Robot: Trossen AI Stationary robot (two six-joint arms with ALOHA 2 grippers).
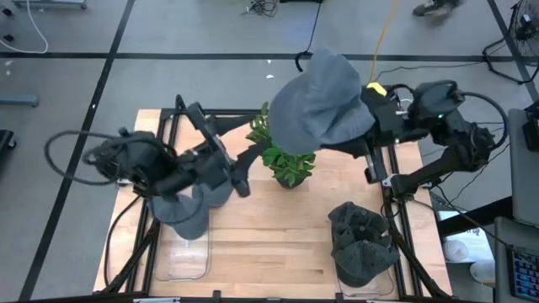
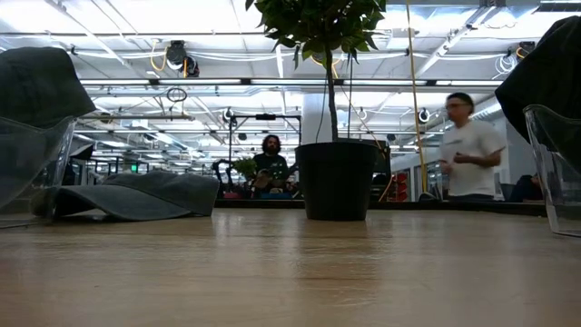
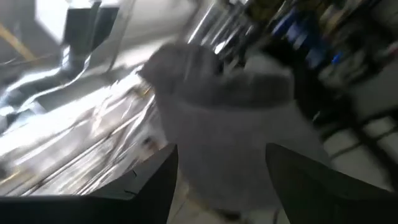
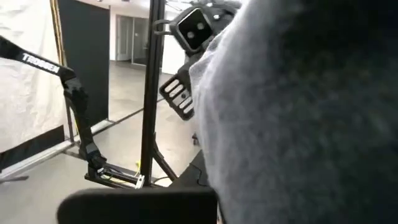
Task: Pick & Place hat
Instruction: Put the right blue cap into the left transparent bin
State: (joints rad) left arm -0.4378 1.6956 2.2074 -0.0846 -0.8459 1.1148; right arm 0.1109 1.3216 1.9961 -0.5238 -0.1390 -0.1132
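Note:
A grey hat (image 1: 324, 101) is raised high over the table's far side, above the potted plant (image 1: 286, 160), on my right gripper (image 1: 368, 118). The cloth covers that gripper's fingers. The hat fills the right half of the right wrist view (image 4: 298, 112). My left gripper (image 1: 240, 177) hangs open in the air left of the plant and touches nothing. Its wrist view shows the raised hat (image 3: 224, 93) beyond its two fingers. Another grey hat (image 1: 189, 210) lies below the left arm, its brim flat on the table (image 2: 136, 195). My right gripper is shut on the raised grey hat at its right-hand side (image 1: 358, 114). The hat's own cloth hides the fingers, so which part they have cannot be told. The hat is lifted clear of the table and bulges out toward the table's left, over the plant.
The plant's black pot (image 2: 336, 177) stands mid-table toward the far side. A bin with dark hats (image 1: 362, 248) sits at the near right. A clear bin (image 1: 181, 257) is at the near left. Bare wood (image 1: 269, 244) lies between them. People are in the room behind.

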